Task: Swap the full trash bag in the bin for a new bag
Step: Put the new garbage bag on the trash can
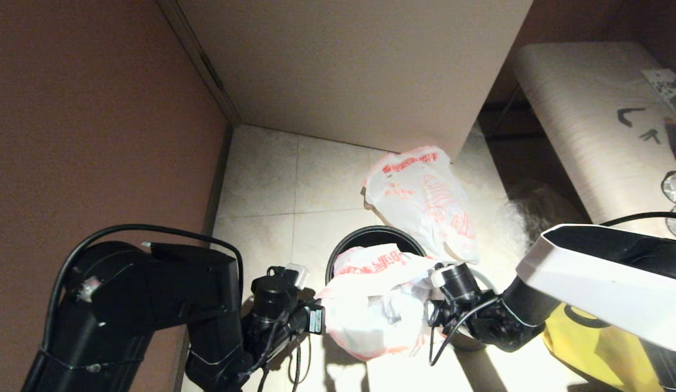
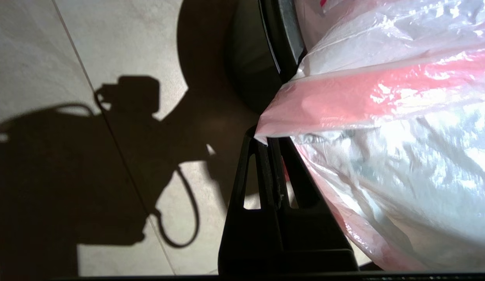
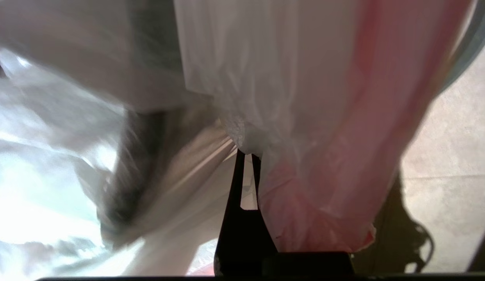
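Held bag: the new bag (image 1: 370,305), thin translucent white plastic with red handle bands, hung stretched between the two grippers at 6 o'clock in the head view, partly over the near side of the bin.
Held bag, writing: a line of red characters ran across its upper fold; they could not be read.
Left gripper (image 2: 266,142): jaws closed, pinching the bag's edge where a red band (image 2: 363,97) met the white film; seen at the bag's 9 o'clock side in the head view.
Right gripper (image 3: 246,154): jaws closed on a bunched knot of white film, a red handle strip (image 3: 344,175) hanging beside it; at the bag's 3 o'clock side in the head view.
Bin: the bin (image 1: 370,239), round and black, stood on the floor just beyond the held bag, its far rim exposed, its near half covered by plastic.
Second bag: the full trash bag (image 1: 425,201), lumpy white with a red text band and a red striped drawing, lay on the floor at 1 o'clock from the bin, just beside it; writing unreadable.
Yellow bag (image 1: 599,343): at 4 o'clock, under the right arm, black marking on it.
Floor (image 1: 262,179): pale square tiles with grout lines, hard arm shadows.
Room: brown wall (image 1: 98,120) at 9 o'clock; pale cabinet panel (image 1: 360,65) at 12 o'clock; light wood-grain tabletop (image 1: 588,109) at 2 o'clock.
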